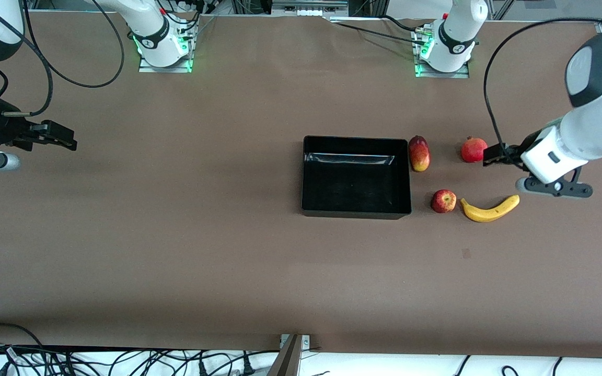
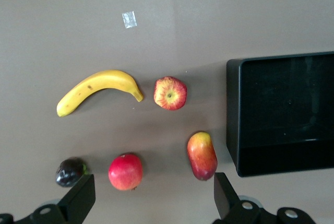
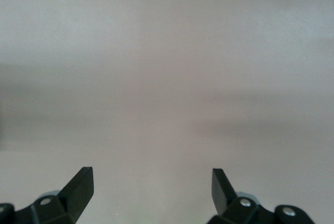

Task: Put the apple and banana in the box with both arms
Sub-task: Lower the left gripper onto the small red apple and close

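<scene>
The right claw (image 1: 68, 142) hangs over bare surface (image 1: 175, 235) at the right arm's end, well apart from everything; its wrist view shows both fingers (image 3: 78, 188) spread wide with nothing between them, only brown surface below. This arm is moving.

The box (image 1: 356, 209) sits mid-surface, empty, its glossy walls upright. Just beside it, toward the left arm's end, lies a mango (image 1: 419, 153), and nearer the front camera than the mango sits the apple (image 1: 443, 201), near the box wall but not touching it. The banana (image 1: 490, 209) lies just beside the apple, 1 tip pointing at it with a small gap. A pomegranate (image 1: 473, 149) rests farther from the camera than the banana, and the left wrist view shows a small dark fruit (image 2: 69, 172) beside it.

The left claw (image 1: 497, 155) hovers above the pomegranate's edge, released, fingers (image 2: 79, 195) wide and holding nothing. Neither task fruit is in the box yet.

My judgement: the step is the first reach. To do it well, the left claw should shift toward the front camera onto the apple, turn so its fingers pass either side of the fruit, and descend straight to avoid nudging the banana. The right arm should stay away while the left arm takes the apple, to avoid crowding.
</scene>
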Controlling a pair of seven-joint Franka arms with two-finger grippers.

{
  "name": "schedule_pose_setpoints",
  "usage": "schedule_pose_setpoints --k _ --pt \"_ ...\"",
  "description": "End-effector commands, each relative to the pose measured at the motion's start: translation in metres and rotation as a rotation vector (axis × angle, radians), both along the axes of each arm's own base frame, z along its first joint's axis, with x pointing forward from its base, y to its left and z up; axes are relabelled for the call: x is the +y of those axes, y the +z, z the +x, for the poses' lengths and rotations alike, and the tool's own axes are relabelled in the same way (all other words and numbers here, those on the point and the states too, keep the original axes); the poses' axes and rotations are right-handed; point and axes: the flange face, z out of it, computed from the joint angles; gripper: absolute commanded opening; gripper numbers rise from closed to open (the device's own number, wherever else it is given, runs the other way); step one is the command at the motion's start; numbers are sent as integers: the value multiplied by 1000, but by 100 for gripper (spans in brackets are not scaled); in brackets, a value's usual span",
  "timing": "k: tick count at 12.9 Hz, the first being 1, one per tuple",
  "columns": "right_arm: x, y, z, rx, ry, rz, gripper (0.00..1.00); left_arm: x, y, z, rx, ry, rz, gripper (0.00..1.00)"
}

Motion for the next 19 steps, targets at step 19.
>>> schedule_pose_setpoints --k 19 --pt "-61 33 -48 -97 -28 1 100 -24 -270 -17 -112 -199 -72 100"
